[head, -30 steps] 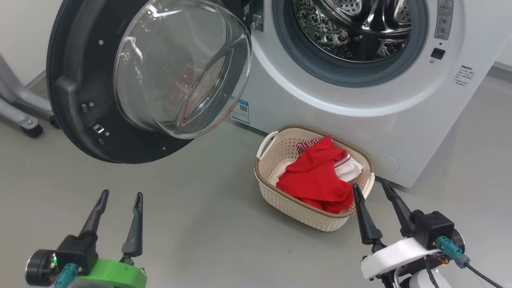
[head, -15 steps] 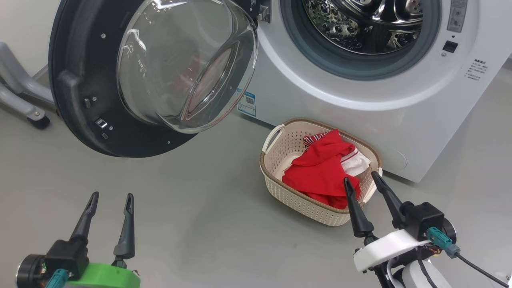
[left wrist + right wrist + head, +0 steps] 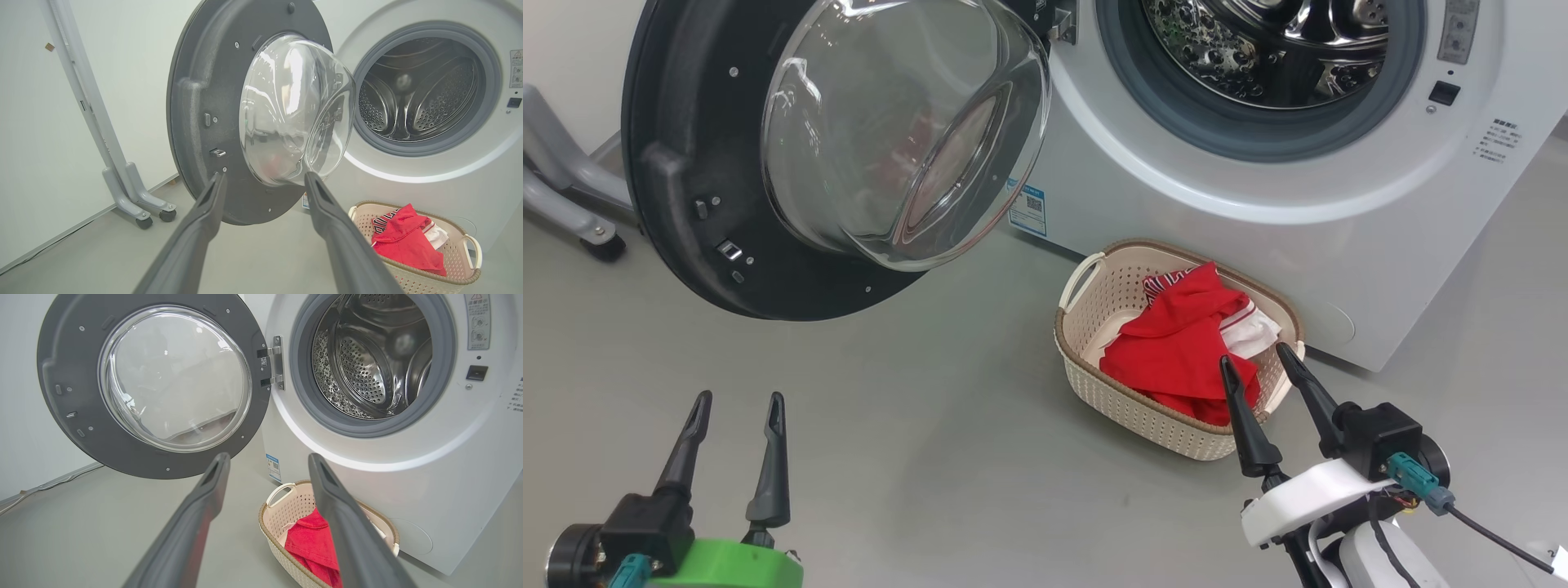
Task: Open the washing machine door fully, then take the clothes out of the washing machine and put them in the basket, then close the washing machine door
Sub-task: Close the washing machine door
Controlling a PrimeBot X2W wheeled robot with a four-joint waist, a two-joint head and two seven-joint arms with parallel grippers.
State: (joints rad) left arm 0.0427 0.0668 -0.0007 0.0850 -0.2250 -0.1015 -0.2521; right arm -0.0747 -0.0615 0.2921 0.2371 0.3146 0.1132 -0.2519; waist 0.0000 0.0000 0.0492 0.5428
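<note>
While left claw [image 3: 740, 398] and right claw [image 3: 1254, 354] gape empty, the right wrist view shows the door [image 3: 90, 428] hinge [image 3: 278, 363].

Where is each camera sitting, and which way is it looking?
Head view: on the robot's head, looking down at the basket and the open washing machine door; the left end effector and right end effector show below.
Left wrist view: on the left arm, facing the door; its own fingers show.
Right wrist view: on the right arm, facing into the washing machine; its own fingers show.
Shared: both wrist views see the clothes in the basket.
</note>
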